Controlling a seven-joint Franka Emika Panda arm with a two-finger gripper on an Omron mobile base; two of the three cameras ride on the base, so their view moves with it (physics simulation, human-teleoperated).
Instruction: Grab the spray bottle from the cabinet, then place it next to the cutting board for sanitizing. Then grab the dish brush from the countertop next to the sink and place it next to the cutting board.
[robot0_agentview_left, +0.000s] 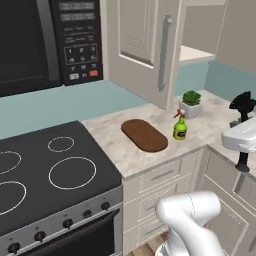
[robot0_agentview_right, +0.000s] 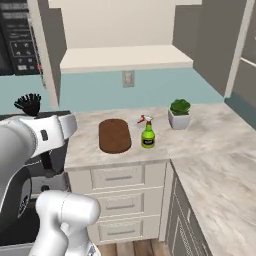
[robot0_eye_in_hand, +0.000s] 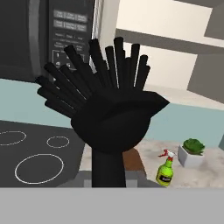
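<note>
Cutting board (robot0_eye_in_hand: 131, 159) mostly behind dish brush (robot0_eye_in_hand: 109, 118); brush handle's lower end cut off below.

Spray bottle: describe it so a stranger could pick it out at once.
Find the open cabinet right of the microwave; below it lies the counter beside the stove. There the spray bottle stands upright, apart from the dark cutting board on one side and the potted plant on the other. Unlike the leafy plant, it is a small green bottle with dark label and red trigger.
</note>
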